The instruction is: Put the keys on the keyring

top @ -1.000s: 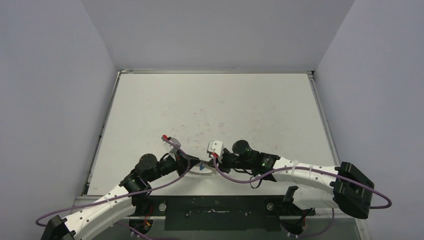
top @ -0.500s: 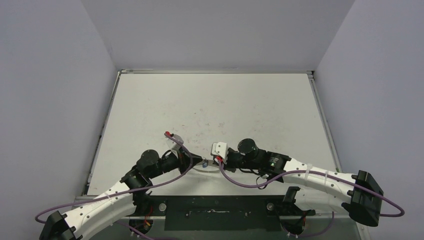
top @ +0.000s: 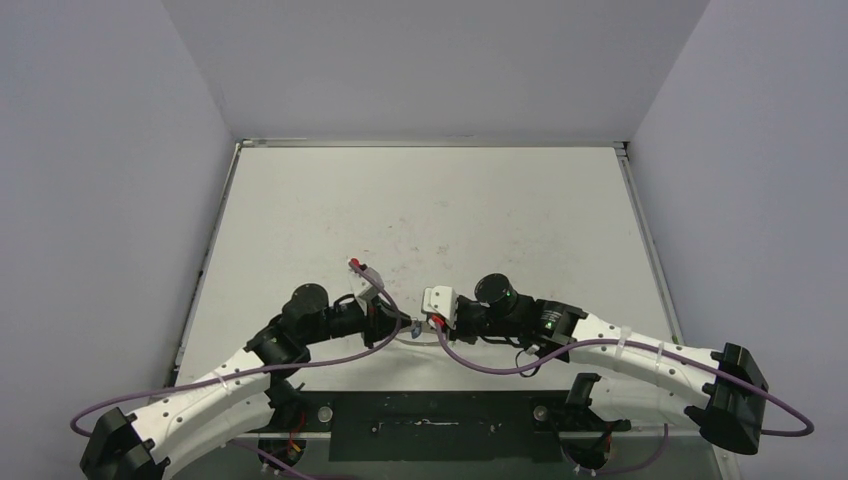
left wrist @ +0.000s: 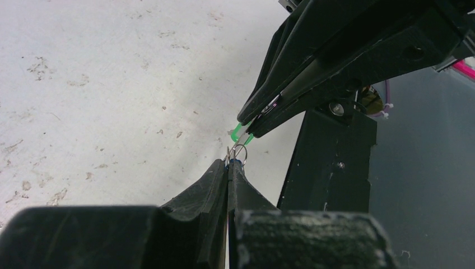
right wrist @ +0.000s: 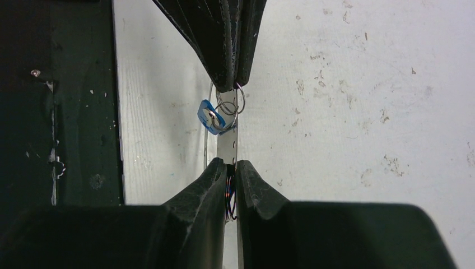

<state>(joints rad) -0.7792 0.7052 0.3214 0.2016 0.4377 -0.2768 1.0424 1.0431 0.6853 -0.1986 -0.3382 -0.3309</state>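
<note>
My left gripper [left wrist: 228,163] is shut on the thin wire of the keyring [right wrist: 208,140], which curves down from its tips. The blue key [right wrist: 208,116] hangs just below those tips on a small wire loop [right wrist: 244,103]. My right gripper [right wrist: 227,163] faces the left one tip to tip, a short gap apart. It is shut on the green key [left wrist: 237,131], whose tag pokes out at its tips in the left wrist view. In the top view the left gripper [top: 407,322] and right gripper [top: 428,322] meet low over the table's near edge.
The white, scuffed table [top: 430,220] stretches away behind the grippers, with walls on three sides. A black mounting plate [top: 430,425] runs along the near edge, right below both grippers. Purple cables [top: 480,365] loop beside each arm.
The left arm has pushed right, carrying the blue key toward the right gripper. The right arm's elbow has swung outward. The tips still stand close together.
</note>
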